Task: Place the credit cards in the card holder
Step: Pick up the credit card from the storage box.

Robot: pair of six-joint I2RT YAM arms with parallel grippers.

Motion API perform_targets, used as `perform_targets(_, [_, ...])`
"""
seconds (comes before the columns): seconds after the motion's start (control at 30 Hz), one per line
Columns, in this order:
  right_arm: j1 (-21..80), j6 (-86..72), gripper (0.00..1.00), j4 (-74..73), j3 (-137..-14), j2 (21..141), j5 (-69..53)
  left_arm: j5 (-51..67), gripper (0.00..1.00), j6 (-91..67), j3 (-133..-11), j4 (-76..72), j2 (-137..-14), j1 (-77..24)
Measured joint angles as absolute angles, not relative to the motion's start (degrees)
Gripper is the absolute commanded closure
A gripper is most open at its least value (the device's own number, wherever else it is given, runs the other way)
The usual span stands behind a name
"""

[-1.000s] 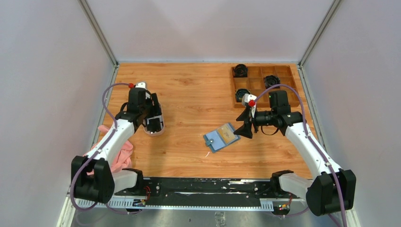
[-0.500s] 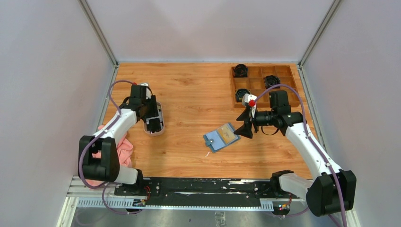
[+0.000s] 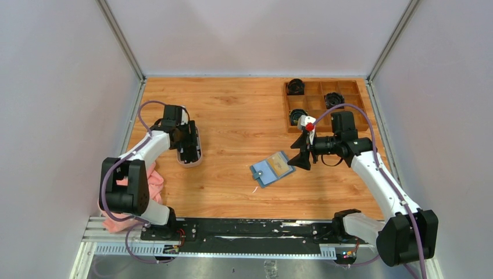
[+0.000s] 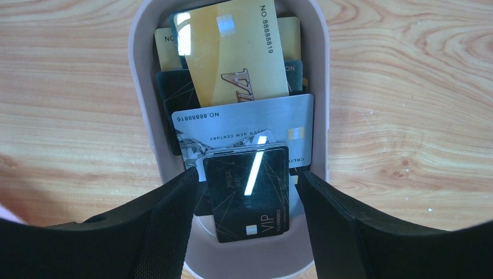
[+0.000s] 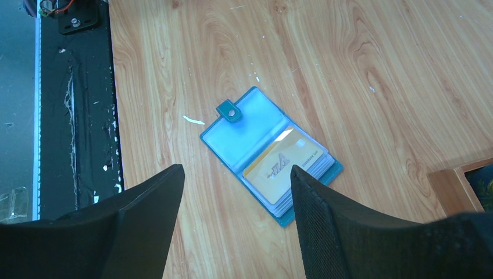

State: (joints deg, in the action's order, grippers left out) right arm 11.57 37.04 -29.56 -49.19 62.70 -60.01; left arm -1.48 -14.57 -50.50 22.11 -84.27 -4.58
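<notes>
Wooden table (image 3: 232,116) with grey walls around it is seen from above. At the left of that picture a white dish (image 3: 190,145) is found, and the credit cards (image 4: 244,125) are piled in it. The left gripper (image 4: 247,180) is held low over the pile. Its jaws are spread, one on each side of the black card (image 4: 247,200) on top, and nothing is pinched yet.

The cards are likely light, thin and stiff. Their shiny faces are probably slippery, and a flat pile may be hard to pick from. The black card would best be taken by its two long edges, since those are the edges facing the jaws.

In the left wrist picture the black card's long side runs up and down, leaning a little. The gold card (image 4: 238,55) also runs up and down. The silver card runs across.

Near the middle of the table the card holder (image 5: 256,142) is laid open. It runs from upper left to lower right in the right wrist picture, with its snap tab at the upper left. One gold card is seen in its lower right half. The right gripper (image 5: 235,174) is hung above it, spread wide and empty.
</notes>
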Motion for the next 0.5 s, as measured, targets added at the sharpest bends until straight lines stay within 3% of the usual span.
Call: perform_targets(0.5, [11.6, 37.0, 0.29, -29.6, -49.2, 62.7, -60.0, -1.6, 0.27, -15.4, -51.7, 24.4, -88.4, -4.6])
